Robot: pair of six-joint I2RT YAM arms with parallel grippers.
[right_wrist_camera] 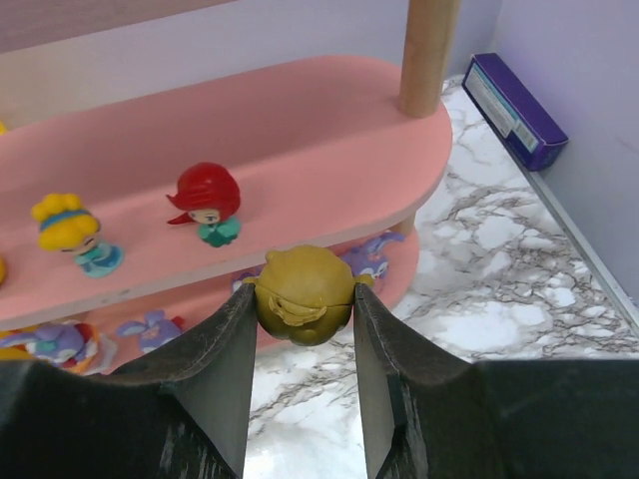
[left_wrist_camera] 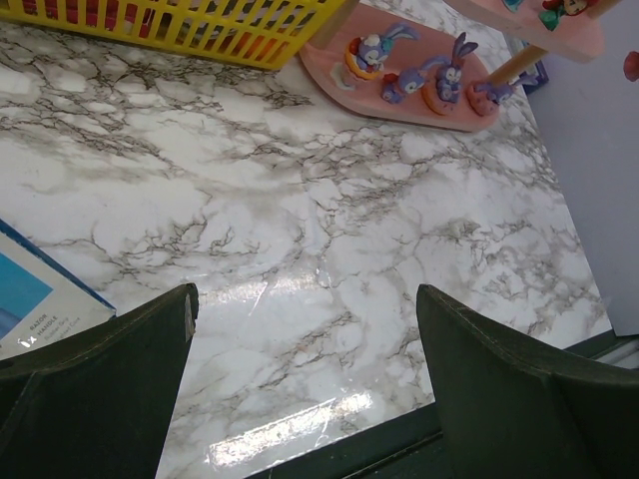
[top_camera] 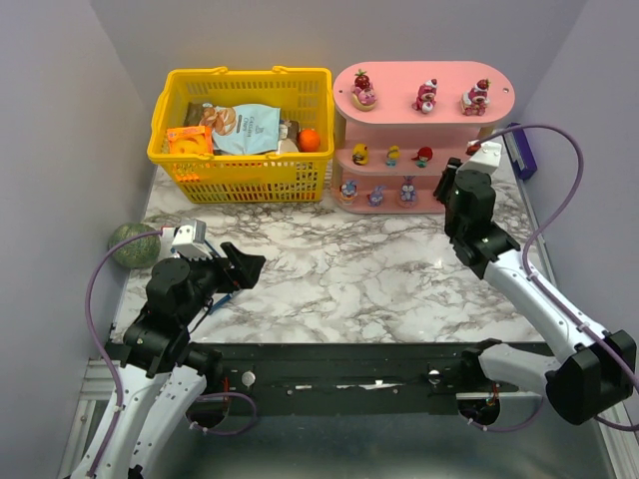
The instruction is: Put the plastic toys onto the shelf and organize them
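1. Marble table (top_camera: pixel 349 269) seen from above, w/ two robot arms bolted at its near edge. A pink 3-tier shelf (top_camera: pixel 394 102) stands at the far right. A yellow basket (top_camera: pixel 240 175) sits just left of it.
2. R gripper (right_wrist_camera: pixel 303 296) is clamped on an olive toy (right_wrist_camera: pixel 305 277). The toy's round head is pinched btwn both fingers. It is held just in front of the mid tier's front edge, near the shelf's right end, above the table and not on any board. Can't tell if it touches the edge.
3. L gripper (left_wrist_camera: pixel 305 299) has its fingers spread wide w/ nothing btwn them. It hovers high over the left part of the table, well apart from the shelf. A blue-and-white card (left_wrist_camera: pixel 40 299) lies on the table, partly hidden by one finger.
4. Top tier: 3 pink toys (top_camera: pixel 426 96) w/ red strawberry tops, upright in a spaced row.
5. Mid tier, left to right: yellow toy (top_camera: pixel 360 154), blond toy (right_wrist_camera: pixel 75 235) in blue, red-haired toy (right_wrist_camera: pixel 207 200). The red-haired toy stands nearest the held olive toy.
6. Bottom tier: purple bunny toys (left_wrist_camera: pixel 449 75) in a row. Exact count is hard to tell.
7. Basket holds snack packets (top_camera: pixel 245 128) and an orange ball (top_camera: pixel 310 140) at its right end.
8. A green ball (top_camera: pixel 133 244) rests at the table's left edge by the wall. A purple box (top_camera: pixel 519 150) lies along the right wall, just right of the shelf.
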